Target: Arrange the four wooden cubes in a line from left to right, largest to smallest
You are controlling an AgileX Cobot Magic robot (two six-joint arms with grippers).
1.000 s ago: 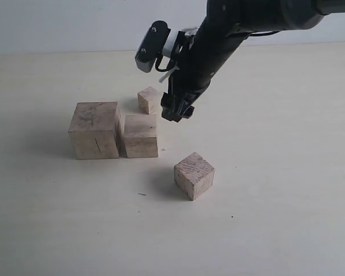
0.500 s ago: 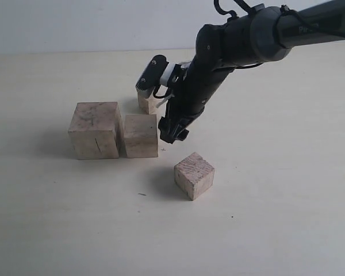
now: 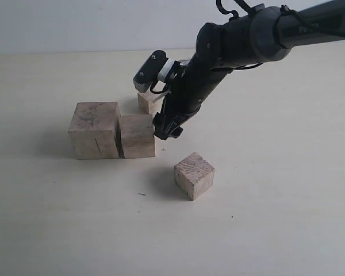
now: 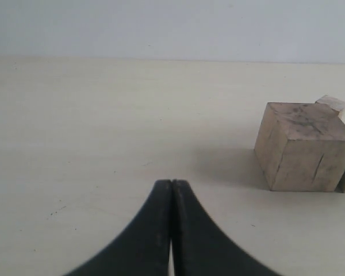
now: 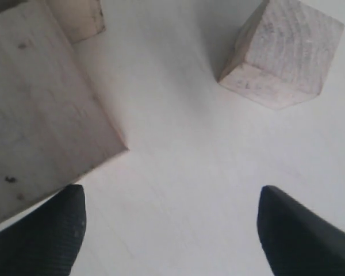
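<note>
We show the right gripper [image 3: 167, 127], fingers spread and empty, just beside the second cube [image 3: 137, 135] abutting the largest cube [image 3: 94, 130], likely to tighten the row; the third cube [image 3: 194, 175] and smallest cube [image 3: 146, 102] lie loose to the largest's right; the left gripper [image 4: 171, 190] is pressed closed on nothing.

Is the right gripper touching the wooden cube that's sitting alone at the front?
Apart. The right wrist view shows bare table between the open right gripper and the lone wooden cube; the exterior view shows that gap too.
</note>
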